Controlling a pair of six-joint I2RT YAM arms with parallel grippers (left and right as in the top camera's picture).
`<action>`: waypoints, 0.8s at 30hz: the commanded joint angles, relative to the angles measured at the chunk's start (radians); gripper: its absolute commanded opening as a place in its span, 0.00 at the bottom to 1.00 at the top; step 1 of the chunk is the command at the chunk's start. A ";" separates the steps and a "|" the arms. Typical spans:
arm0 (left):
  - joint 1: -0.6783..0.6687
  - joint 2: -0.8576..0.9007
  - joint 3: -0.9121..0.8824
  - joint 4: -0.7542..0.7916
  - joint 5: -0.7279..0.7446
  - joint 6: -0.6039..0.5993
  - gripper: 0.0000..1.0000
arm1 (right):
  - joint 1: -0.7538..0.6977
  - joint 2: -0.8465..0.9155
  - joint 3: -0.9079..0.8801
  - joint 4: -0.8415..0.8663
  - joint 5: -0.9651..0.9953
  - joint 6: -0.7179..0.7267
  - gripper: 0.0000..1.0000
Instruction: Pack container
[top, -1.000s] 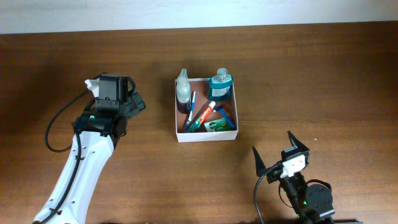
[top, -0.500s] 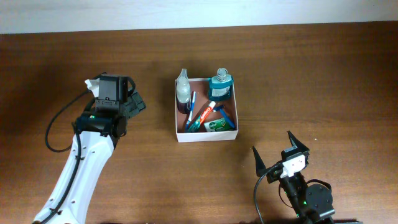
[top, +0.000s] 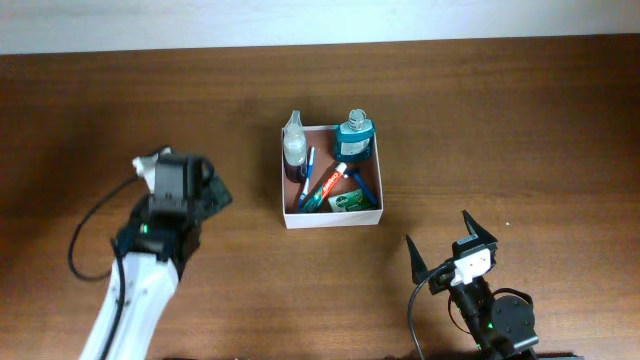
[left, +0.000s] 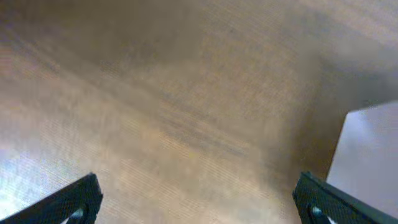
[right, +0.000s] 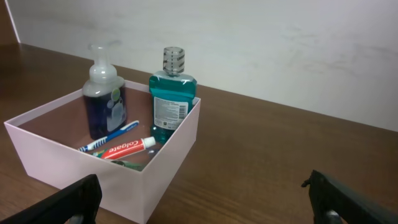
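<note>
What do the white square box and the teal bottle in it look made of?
Shallow white square box: probably thin matte card, judging by flat walls, crisp corners and no shine. Teal mouthwash bottle: likely clear glossy plastic; the liquid shows through, under a see-through cap.

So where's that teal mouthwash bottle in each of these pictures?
Overhead: mouthwash bottle in the top right corner of the container.
Left wrist: not in it.
Right wrist: mouthwash bottle left of centre, upright in the container.
Shared landmark: the soap pump bottle beside it.
</note>
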 joint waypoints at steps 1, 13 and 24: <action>0.003 -0.166 -0.216 0.117 -0.010 0.008 0.99 | -0.008 -0.001 -0.005 -0.006 -0.002 -0.008 0.99; 0.002 -0.589 -0.674 0.565 -0.015 0.021 0.99 | -0.008 -0.001 -0.005 -0.006 -0.002 -0.008 0.99; 0.003 -0.851 -0.818 0.634 -0.040 0.242 0.99 | -0.008 -0.001 -0.005 -0.006 -0.002 -0.008 0.98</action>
